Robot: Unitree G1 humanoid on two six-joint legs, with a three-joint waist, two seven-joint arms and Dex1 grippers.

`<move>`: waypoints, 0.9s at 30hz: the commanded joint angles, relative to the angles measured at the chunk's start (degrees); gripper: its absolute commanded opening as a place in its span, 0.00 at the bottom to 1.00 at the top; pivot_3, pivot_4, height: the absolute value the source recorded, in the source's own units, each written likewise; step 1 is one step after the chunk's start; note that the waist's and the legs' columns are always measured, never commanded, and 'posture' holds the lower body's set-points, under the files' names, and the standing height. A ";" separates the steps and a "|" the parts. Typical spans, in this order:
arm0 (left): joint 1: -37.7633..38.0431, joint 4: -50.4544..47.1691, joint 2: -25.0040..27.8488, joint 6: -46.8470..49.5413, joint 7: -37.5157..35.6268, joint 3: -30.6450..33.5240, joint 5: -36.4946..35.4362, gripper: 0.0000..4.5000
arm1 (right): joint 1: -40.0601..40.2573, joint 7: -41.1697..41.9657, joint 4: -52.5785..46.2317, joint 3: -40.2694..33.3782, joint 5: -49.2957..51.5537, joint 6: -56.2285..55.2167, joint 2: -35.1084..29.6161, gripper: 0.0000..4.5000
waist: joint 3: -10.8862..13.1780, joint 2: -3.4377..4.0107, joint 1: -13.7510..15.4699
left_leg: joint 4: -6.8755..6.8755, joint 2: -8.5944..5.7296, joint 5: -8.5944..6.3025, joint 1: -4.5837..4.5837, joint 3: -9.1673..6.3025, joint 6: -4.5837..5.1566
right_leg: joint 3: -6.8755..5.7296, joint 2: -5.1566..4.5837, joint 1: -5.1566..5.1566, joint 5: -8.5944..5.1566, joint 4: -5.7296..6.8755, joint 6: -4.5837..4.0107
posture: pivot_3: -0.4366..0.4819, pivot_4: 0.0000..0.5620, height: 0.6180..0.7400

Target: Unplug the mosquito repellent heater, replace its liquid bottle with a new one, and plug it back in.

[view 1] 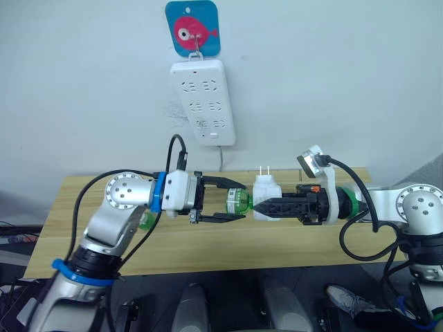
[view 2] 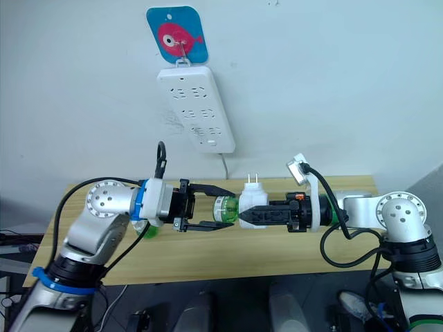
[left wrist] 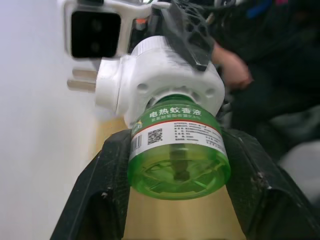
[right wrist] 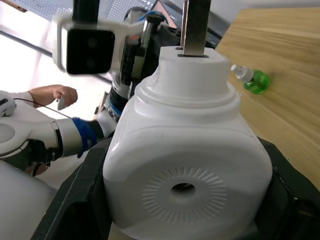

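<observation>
I see the mosquito repellent heater in the air above the middle of the bench, held by my right gripper, whose two black fingers press on its two sides. Its two metal prongs point up. It is a small rounded white plastic body; in the right wrist view the end with the round vent hole and fine radial ribs faces the camera.

A green liquid bottle sits with its neck inside the heater, so the neck is hidden. My left gripper is around this bottle, and its finger pads grip it. The label carries Chinese characters "电热蚊香液", a QR code and small print that I cannot read.

A second green bottle with white cap lies on the bench top; in the eye views it is mostly hidden behind my left arm, near the left part of the bench.

On the wall above the far edge hangs the white power strip under a blue hook plate with a pink fish. A person's hand shows in the right wrist view, partly cut off.
</observation>
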 commanded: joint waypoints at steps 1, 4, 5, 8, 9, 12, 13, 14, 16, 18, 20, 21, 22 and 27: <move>-2.55 -0.65 4.98 16.12 -0.19 3.08 -7.71 0.50 | 0.76 1.05 -1.27 -1.80 -0.26 0.02 -1.37 0.68 | 0.00 0.00 -0.04 | 0.00 0.00 0.00 0.01 -0.02 0.00 | -0.02 0.01 0.00 0.00 0.01 0.00 | 0.36 0.39 0.88; -4.87 -1.63 6.60 24.79 0.03 4.14 -12.27 0.50 | 1.07 0.97 -1.53 -1.90 -0.75 -0.22 -1.50 0.68 | 0.00 0.00 -0.01 | 0.00 0.01 0.00 0.01 -0.01 0.00 | -0.02 0.02 0.00 -0.01 0.00 0.00 | 0.36 0.39 0.88; -5.64 -2.03 6.99 28.12 0.28 4.65 -14.31 0.50 | 1.15 0.97 -1.56 -1.93 -1.03 -0.29 -1.52 0.68 | 0.00 0.00 0.01 | 0.01 0.01 0.00 0.01 -0.01 0.00 | -0.02 0.02 0.00 -0.01 -0.01 0.00 | 0.36 0.39 0.88; -6.72 -3.05 8.39 33.76 -0.14 5.26 -16.95 0.50 | 1.25 0.93 -1.49 -2.04 -2.41 -0.65 -1.55 0.68 | 0.00 0.00 0.02 | 0.00 0.01 0.00 0.00 0.00 0.00 | -0.03 0.02 0.00 -0.01 -0.02 0.01 | 0.36 0.39 0.88; -5.90 -3.48 9.48 33.28 -1.50 5.00 -15.87 0.50 | 1.32 0.88 -1.53 -2.00 -3.88 -0.97 -1.72 0.68 | 0.00 0.00 0.03 | -0.01 0.02 0.00 0.01 -0.01 0.00 | -0.03 0.02 0.00 -0.01 -0.02 0.00 | 0.36 0.39 0.88; -3.18 -3.79 11.07 31.39 -2.42 5.14 -12.95 0.50 | 1.71 0.86 -1.18 -1.13 -10.80 -2.27 -2.82 0.68 | 0.00 0.00 0.01 | -0.04 0.03 0.00 0.02 0.01 0.00 | -0.01 0.03 -0.01 -0.01 -0.04 0.00 | 0.35 0.39 0.88; -2.16 -3.69 11.19 30.45 -1.88 5.38 -11.80 0.50 | 1.92 1.08 -0.95 -0.57 -14.07 -2.92 -3.40 0.68 | 0.00 0.00 0.04 | -0.04 0.03 0.00 0.02 0.02 -0.01 | 0.00 0.02 -0.01 -0.01 -0.04 0.00 | 0.35 0.39 0.88; 0.16 -3.33 11.63 26.15 -1.46 5.05 -7.76 0.50 | 2.24 1.29 -0.45 1.32 -20.29 -4.82 -4.88 0.68 | 0.00 0.00 0.04 | -0.04 0.03 0.00 0.04 0.04 -0.01 | 0.02 0.02 -0.01 -0.01 -0.05 0.00 | 0.35 0.39 0.88; 3.78 -2.67 12.03 19.14 -1.02 4.32 -1.34 0.50 | 2.67 0.38 1.31 5.22 -31.72 -8.94 -6.79 0.68 | 0.00 0.00 0.11 | -0.04 0.02 0.00 0.09 0.13 -0.01 | 0.09 0.02 -0.01 -0.01 -0.05 0.00 | 0.36 0.40 0.88; 6.69 -2.50 11.28 15.08 0.34 4.08 2.68 0.50 | 2.97 0.80 3.56 11.81 -44.67 -14.76 -9.10 0.68 | 0.01 0.00 0.16 | -0.04 0.03 0.00 0.09 0.15 -0.01 | 0.11 0.02 -0.03 -0.01 -0.07 0.00 | 0.36 0.40 0.88; 8.76 -3.33 10.40 13.32 1.20 4.09 4.37 0.50 | 2.72 0.76 6.22 16.78 -53.92 -17.98 -9.83 0.68 | 0.01 0.00 0.19 | -0.03 0.02 0.00 0.07 0.22 -0.01 | 0.18 0.01 -0.09 -0.01 -0.07 0.00 | 0.37 0.40 0.88; 9.79 -4.09 10.03 12.81 1.58 4.05 4.83 0.50 | 2.15 0.28 8.52 18.57 -57.53 -18.37 -9.42 0.68 | 0.01 -0.01 0.24 | -0.04 0.02 0.00 0.06 0.25 -0.01 | 0.22 0.01 -0.10 -0.01 -0.07 0.00 | 0.37 0.41 0.88; 10.58 -4.71 9.75 12.47 1.83 4.05 5.13 0.50 | 0.84 -0.04 10.73 20.67 -60.62 -16.94 -9.19 0.68 | 0.01 -0.01 0.25 | -0.04 0.02 0.00 0.04 0.27 -0.01 | 0.23 0.00 -0.12 -0.01 -0.07 0.00 | 0.37 0.41 0.88; 13.06 -6.57 7.49 11.40 4.47 3.54 7.09 0.50 | -3.18 1.93 22.06 23.83 -71.30 -19.37 -5.73 0.68 | 0.02 -0.02 0.24 | -0.03 0.01 0.00 0.02 0.37 -0.01 | 0.33 -0.03 -0.17 0.00 -0.05 -0.01 | 0.38 0.42 0.88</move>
